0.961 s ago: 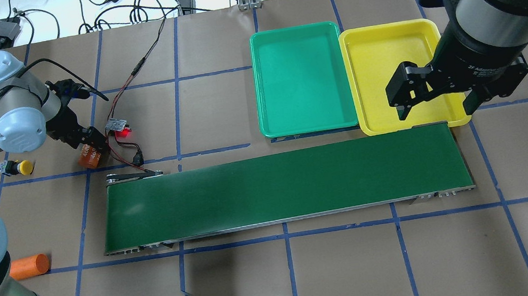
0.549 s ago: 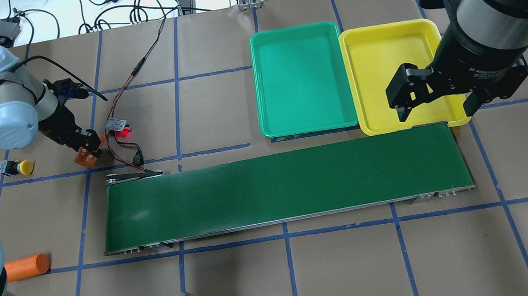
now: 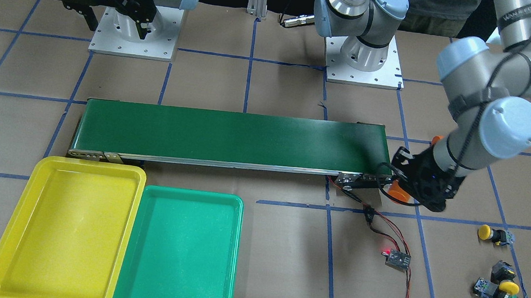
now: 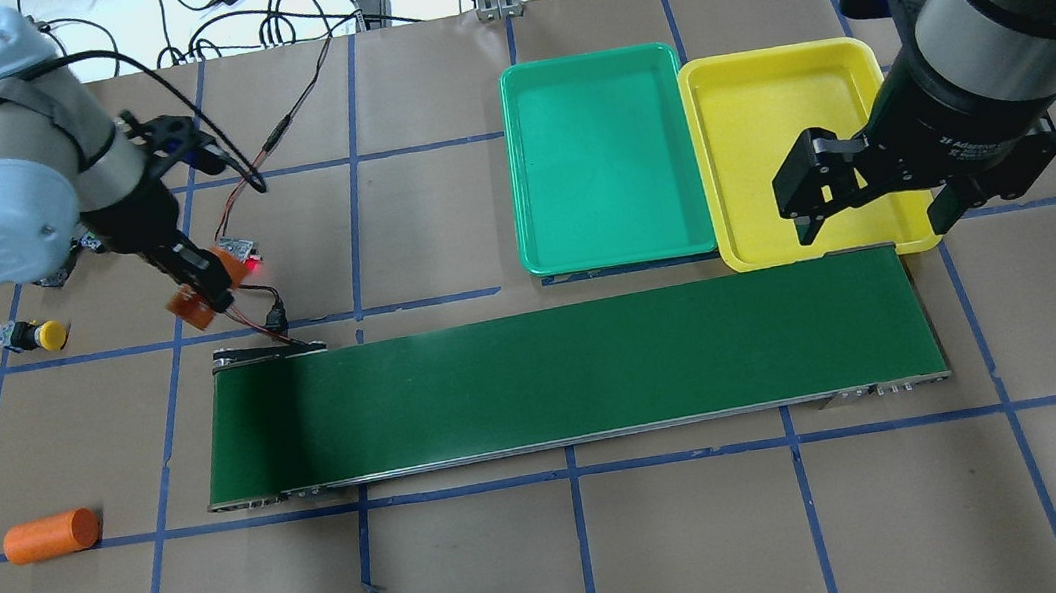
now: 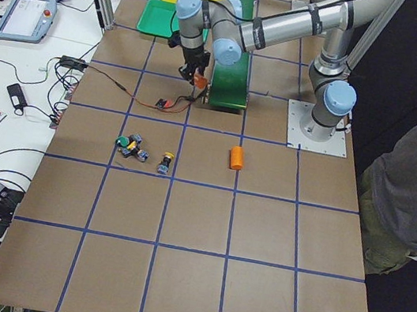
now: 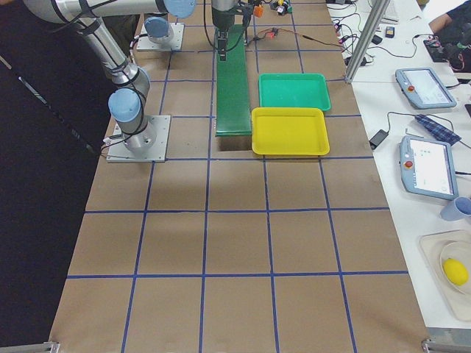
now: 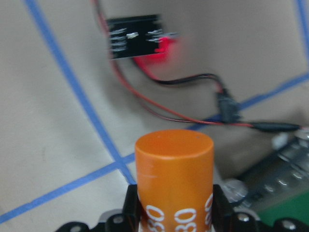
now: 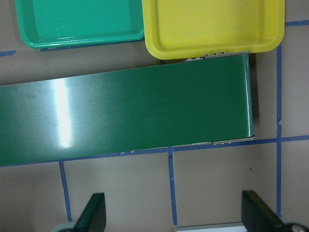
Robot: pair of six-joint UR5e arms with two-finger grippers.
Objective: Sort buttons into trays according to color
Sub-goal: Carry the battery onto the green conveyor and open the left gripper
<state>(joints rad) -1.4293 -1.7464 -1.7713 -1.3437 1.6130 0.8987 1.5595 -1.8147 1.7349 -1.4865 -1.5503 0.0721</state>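
Observation:
My left gripper [image 4: 203, 288] is shut on an orange cylinder [image 7: 175, 176] marked 4680 and holds it above the table, just beyond the conveyor's left end. One yellow button [image 4: 41, 336] lies alone on the table to the left of it. Farther off, a cluster of yellow and green buttons [image 3: 499, 294] lies together, mostly hidden by my left arm in the overhead view. The green tray [image 4: 607, 156] and yellow tray [image 4: 768, 116] sit side by side behind the belt's right half, both bare. My right gripper [image 4: 873, 219] hangs open over the belt's right part, holding nothing.
A long dark green conveyor belt [image 4: 568, 372] crosses the middle of the table. A small circuit board [image 4: 238, 249] with a red light and red-black wires lies by the belt's left end. A second orange cylinder [image 4: 51, 534] lies at the near left.
My left gripper has risen off the table with the orange cylinder and shifted right, toward the belt's left end. The right arm has barely moved.

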